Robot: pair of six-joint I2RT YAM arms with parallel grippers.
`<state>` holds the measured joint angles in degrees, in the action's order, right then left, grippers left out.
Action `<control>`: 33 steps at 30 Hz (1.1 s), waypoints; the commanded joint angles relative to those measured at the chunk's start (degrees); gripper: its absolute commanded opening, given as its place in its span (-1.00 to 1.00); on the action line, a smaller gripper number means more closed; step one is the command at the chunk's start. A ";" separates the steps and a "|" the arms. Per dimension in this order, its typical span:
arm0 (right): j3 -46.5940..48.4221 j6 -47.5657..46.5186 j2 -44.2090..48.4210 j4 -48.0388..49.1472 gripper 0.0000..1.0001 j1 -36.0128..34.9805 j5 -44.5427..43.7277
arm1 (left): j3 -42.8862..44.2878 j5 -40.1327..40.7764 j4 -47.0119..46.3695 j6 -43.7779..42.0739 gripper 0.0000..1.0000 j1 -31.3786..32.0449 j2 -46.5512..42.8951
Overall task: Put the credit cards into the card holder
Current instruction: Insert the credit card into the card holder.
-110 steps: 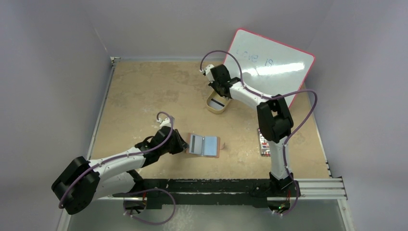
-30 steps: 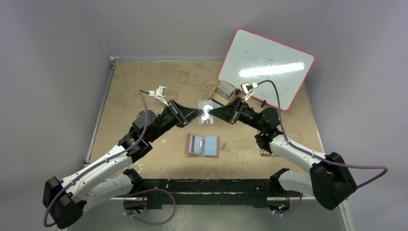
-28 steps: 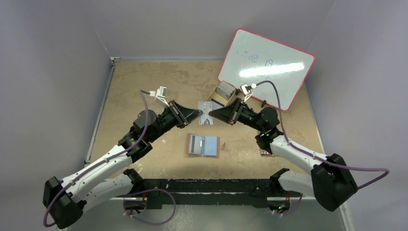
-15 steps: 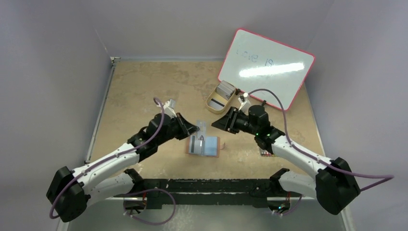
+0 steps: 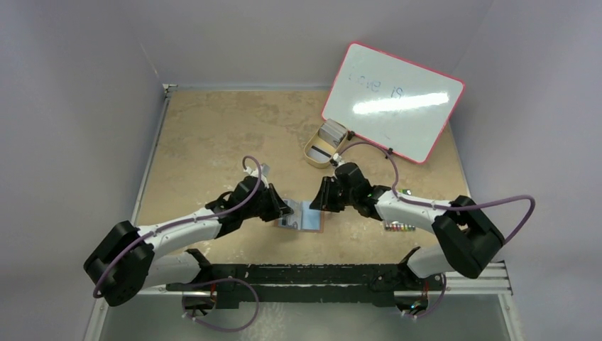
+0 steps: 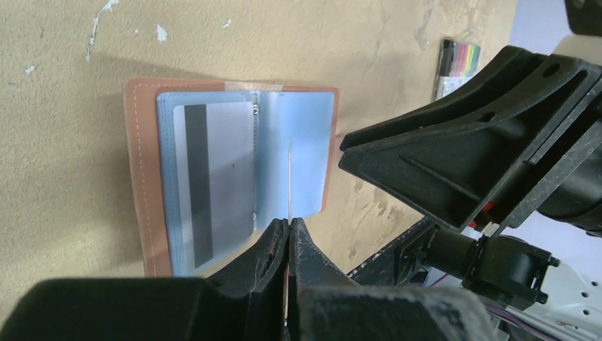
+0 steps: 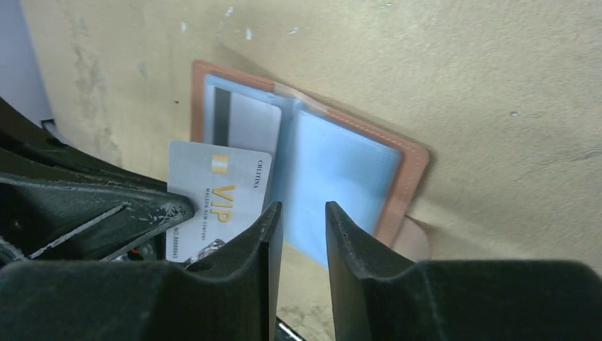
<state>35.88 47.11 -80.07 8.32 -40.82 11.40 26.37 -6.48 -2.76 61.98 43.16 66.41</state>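
Note:
The card holder [image 5: 312, 217] lies open on the table, brown leather rim [image 7: 414, 177] around light blue pockets [image 6: 305, 149]. One striped credit card [image 6: 213, 185] sits in its left pocket. My left gripper [image 5: 285, 208] is shut on a grey VIP credit card [image 7: 216, 199], held upright just over the holder's middle and seen edge-on [image 6: 289, 177] in the left wrist view. My right gripper [image 5: 320, 201] hovers over the holder's right half, facing the left one. It is open [image 7: 302, 207] with nothing between its fingers. More cards [image 5: 332, 132] stand in the tan tray.
The tan oval tray [image 5: 316, 152] sits behind the holder, and a pink-framed whiteboard [image 5: 394, 99] leans at the back right. A pack of coloured markers [image 5: 399, 227] lies right of the holder, under the right arm. Walls close in on the left and right.
A second ago both grippers held the card together in mid-air. The right gripper let go, and both arms came down and toward the near edge; the left one now holds the card over the holder.

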 commanded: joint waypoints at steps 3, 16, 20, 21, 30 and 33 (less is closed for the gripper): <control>2.51 -3.73 -2.77 -0.95 -0.46 -0.23 -3.18 | -1.14 -2.11 -6.61 -1.46 -1.00 0.07 2.97; 1.83 -6.32 -6.92 -3.06 -0.64 -0.31 -6.98 | -2.35 -1.12 -9.53 -2.46 -1.00 0.01 6.09; 1.57 -6.07 -6.94 -2.65 -0.66 -0.32 -6.83 | -2.36 -0.71 -10.19 -2.75 -1.00 0.09 6.99; 1.56 -6.15 -6.96 -2.65 -0.66 -0.39 -6.83 | -2.23 -0.46 -10.12 -3.00 -1.00 0.09 7.28; 0.86 -5.60 -6.46 -1.94 -0.67 -0.40 -6.33 | -2.03 2.25 -10.25 -4.83 -1.00 0.08 9.37; 0.41 -5.30 -6.12 -1.85 -0.67 -0.49 -6.45 | -1.99 2.77 -11.12 -4.96 -1.00 0.04 9.99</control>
<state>36.53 42.37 -86.00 7.53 -40.93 6.94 24.47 -6.20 -11.44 59.16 43.16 75.35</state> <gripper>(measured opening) 0.168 0.007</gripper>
